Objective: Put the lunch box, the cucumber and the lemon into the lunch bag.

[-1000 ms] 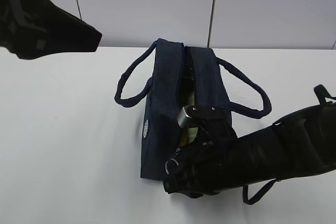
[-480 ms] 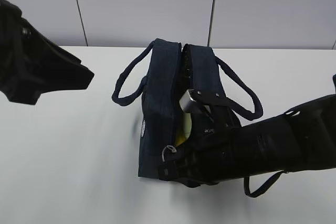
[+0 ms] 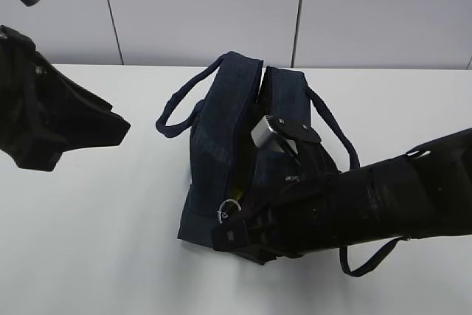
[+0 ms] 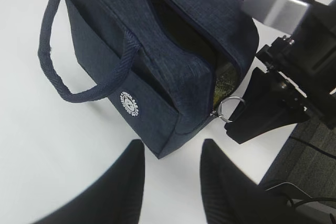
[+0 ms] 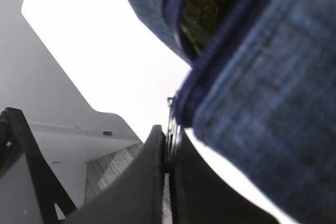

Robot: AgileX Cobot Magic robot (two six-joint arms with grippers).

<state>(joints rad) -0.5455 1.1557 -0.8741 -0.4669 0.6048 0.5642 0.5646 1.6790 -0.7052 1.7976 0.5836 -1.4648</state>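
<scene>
R pincer [image 3: 230, 232] at the near end of the lunch bag [image 3: 221, 145], shut tight on the metal ring pull [image 4: 229, 109] of the zipper; ring sits just past the bag's near corner. Bag stands on the white counter [image 3: 96, 241], mid-frame, tilted a bit, top slit partly open w/ something yellow-green showing inside near the ring, can't tell which item. White round logo [image 4: 129, 104] on the bag's side. L pincer [image 4: 168, 182] further back at left, partly open, holding nothing, apart from the bag.
</scene>
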